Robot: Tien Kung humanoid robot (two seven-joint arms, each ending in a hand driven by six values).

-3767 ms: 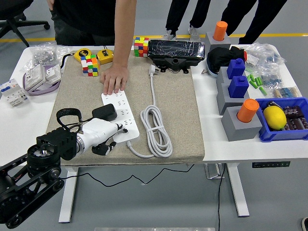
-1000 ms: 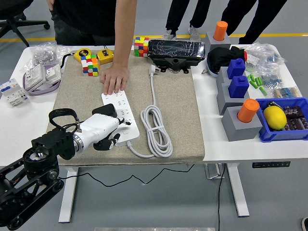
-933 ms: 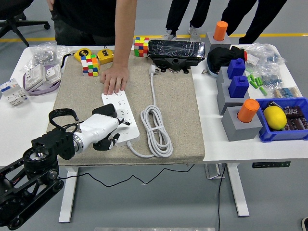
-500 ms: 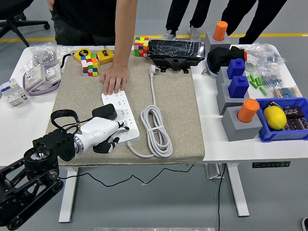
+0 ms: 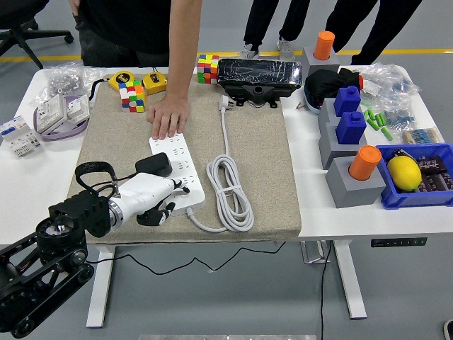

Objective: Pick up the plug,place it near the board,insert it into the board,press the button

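Note:
A white power strip point(image 5: 178, 159) lies on the beige mat, and a black plug point(image 5: 153, 165) sits on its left side. My left hand point(image 5: 164, 201), white with black fingers, rests over the strip's near end. Its fingers are curled under and hold nothing; one fingertip point(image 5: 185, 189) touches the strip's top near that end. The button is hidden or too small to make out. A person's hand point(image 5: 168, 116) presses flat on the strip's far end. The strip's white cable point(image 5: 231, 190) lies coiled to the right, its white plug point(image 5: 225, 103) near the mat's far edge.
Rubik's cubes point(image 5: 131, 95), yellow tape measures point(image 5: 155, 82) and a black device point(image 5: 256, 76) line the mat's far edge. Grey blocks with blue and orange pieces point(image 5: 352, 152) and a blue bin point(image 5: 417, 176) holding a lemon stand at the right. Sockets and bagged parts point(image 5: 61, 106) lie at the left.
My left hand has drawn back slightly towards the near edge and sunk a little, uncovering more of the black plug. The person's hand and the strip have stayed put.

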